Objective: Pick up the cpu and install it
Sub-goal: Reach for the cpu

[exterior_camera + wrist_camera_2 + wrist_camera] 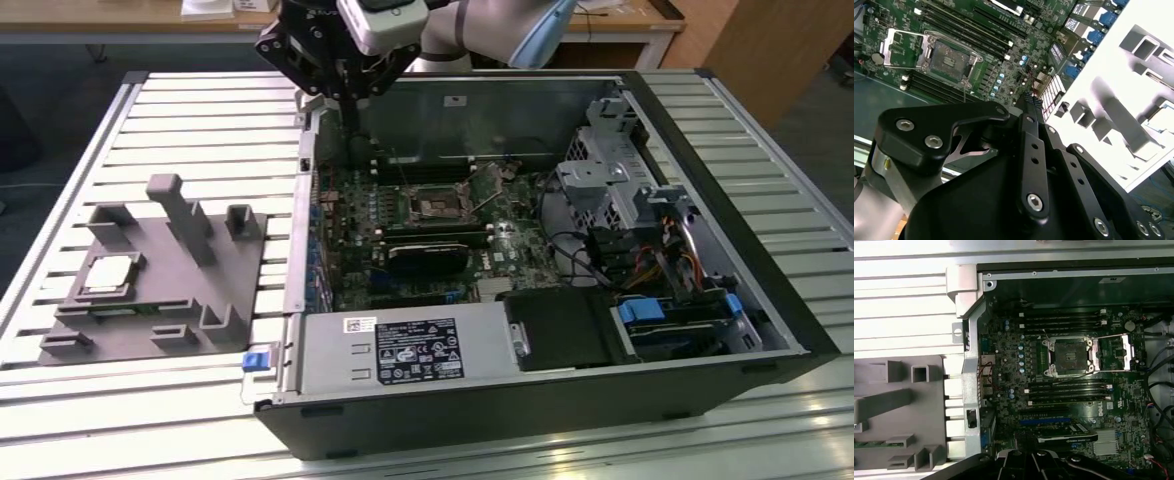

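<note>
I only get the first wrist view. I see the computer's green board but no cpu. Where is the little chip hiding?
Observer: In the exterior view the cpu lies flat on the grey fixture plate, outside the computer case, on the exterior view's left.
Operator: Is the robot holding it?
Observer: No. The gripper is up over the case's far edge, apart from the cpu.
Operator: What else is inside the case that I miss?
Observer: A silver box with a label sits along the case's near side.
</note>
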### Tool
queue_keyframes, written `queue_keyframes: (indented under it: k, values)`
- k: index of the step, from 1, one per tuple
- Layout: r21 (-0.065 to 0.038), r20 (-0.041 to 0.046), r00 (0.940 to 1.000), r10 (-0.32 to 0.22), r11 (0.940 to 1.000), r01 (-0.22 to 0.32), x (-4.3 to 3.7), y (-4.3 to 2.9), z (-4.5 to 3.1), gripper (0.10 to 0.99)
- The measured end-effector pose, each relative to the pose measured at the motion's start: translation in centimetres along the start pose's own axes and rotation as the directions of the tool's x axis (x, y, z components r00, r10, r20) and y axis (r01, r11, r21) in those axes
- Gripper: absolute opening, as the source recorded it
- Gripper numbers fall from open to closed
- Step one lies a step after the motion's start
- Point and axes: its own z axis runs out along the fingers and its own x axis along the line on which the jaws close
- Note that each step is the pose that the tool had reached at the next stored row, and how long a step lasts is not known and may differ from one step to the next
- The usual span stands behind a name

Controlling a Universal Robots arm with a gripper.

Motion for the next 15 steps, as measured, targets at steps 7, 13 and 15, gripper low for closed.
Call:
queue_keyframes:
  k: [7,13,15]
  values:
    - [0.0,0.0,1.0,0.0,1.0,0.0,0.2,-0.01,-0.01,0.106]
    - [0.0,0.0,1.0,0.0,1.0,0.0,0.37,-0.03,-0.01,0.106]
    - [0.0,0.0001,1.0,0.0,1.0,0.0,0.43,-0.03,-0.01,0.106]
